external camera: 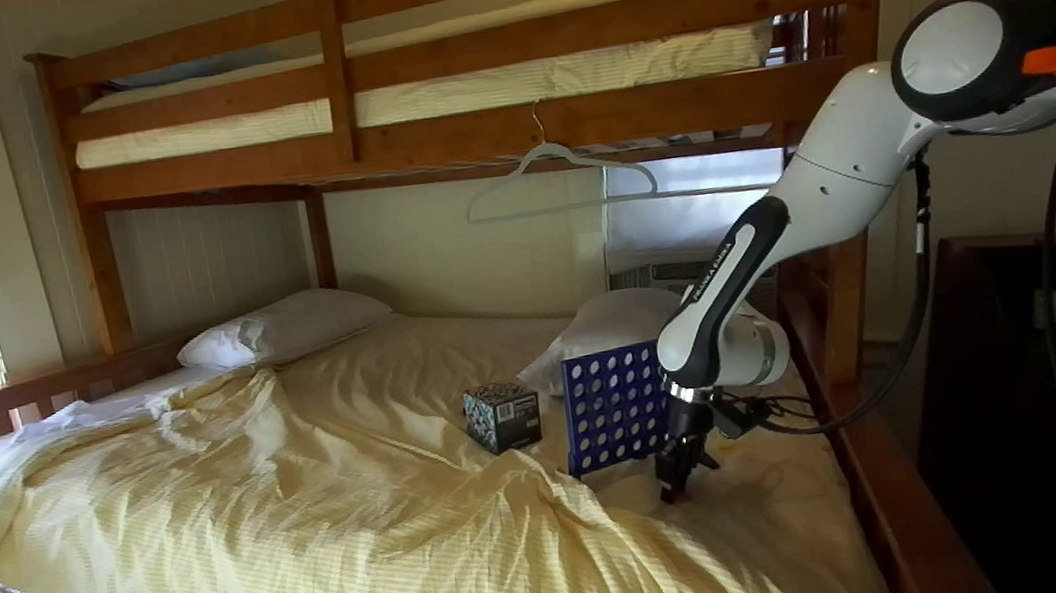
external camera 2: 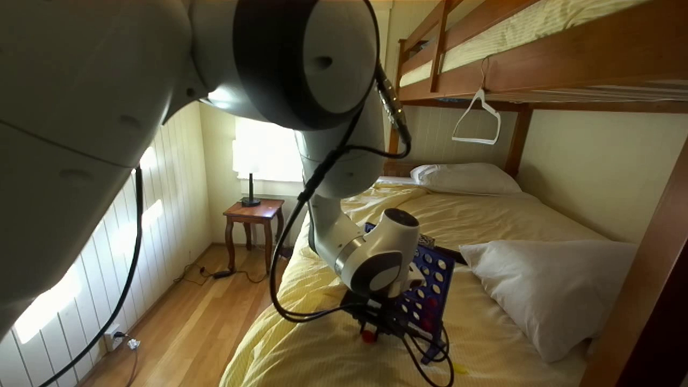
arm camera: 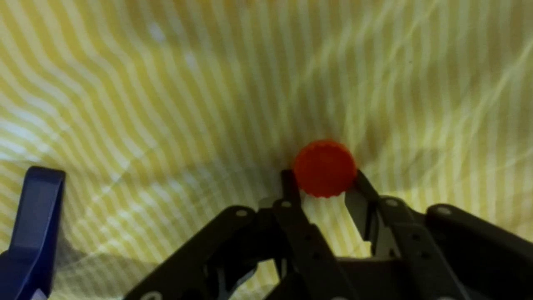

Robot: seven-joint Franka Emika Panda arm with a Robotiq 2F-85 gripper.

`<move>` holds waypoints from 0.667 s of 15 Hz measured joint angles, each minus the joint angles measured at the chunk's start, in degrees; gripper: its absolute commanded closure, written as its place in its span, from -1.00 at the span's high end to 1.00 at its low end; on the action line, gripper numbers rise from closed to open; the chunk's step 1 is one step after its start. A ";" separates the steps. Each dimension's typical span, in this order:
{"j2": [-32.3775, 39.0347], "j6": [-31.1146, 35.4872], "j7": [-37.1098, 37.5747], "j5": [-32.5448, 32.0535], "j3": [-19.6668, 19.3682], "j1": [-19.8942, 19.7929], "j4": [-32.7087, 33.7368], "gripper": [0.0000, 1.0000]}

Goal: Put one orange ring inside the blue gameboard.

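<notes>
The blue gameboard (external camera: pixel 614 409) stands upright on the bed, with a grid of round holes. In an exterior view the arm partly covers the gameboard (external camera 2: pixel 442 279), and red pieces show in its lower holes. One blue foot of the gameboard (arm camera: pixel 33 225) shows at the left of the wrist view. My gripper (arm camera: pixel 325 175) is closing on the orange ring (arm camera: pixel 325 166), a red-orange disc with a notched edge, with a fingertip on either side. In an exterior view the ring (external camera 2: pixel 368 336) is under the gripper (external camera 2: pixel 368 328), beside the board. I cannot tell whether it touches the sheet.
A dark patterned box (external camera: pixel 503 417) sits beside the board. A white pillow (external camera 2: pixel 553 290) lies behind it. A yellow piece (external camera 2: pixel 459 369) lies near the board's foot. Loose cables (external camera 2: pixel 424 344) hang from the wrist near the board. A rumpled yellow blanket (external camera: pixel 312 504) covers the bed.
</notes>
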 measured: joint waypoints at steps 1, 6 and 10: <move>0.00 0.00 0.00 -0.04 -0.03 0.01 0.00 -0.74; 0.00 0.00 0.00 -0.20 -0.14 0.12 0.00 -0.82; -0.02 0.00 0.10 -0.24 -0.16 0.15 0.00 -0.82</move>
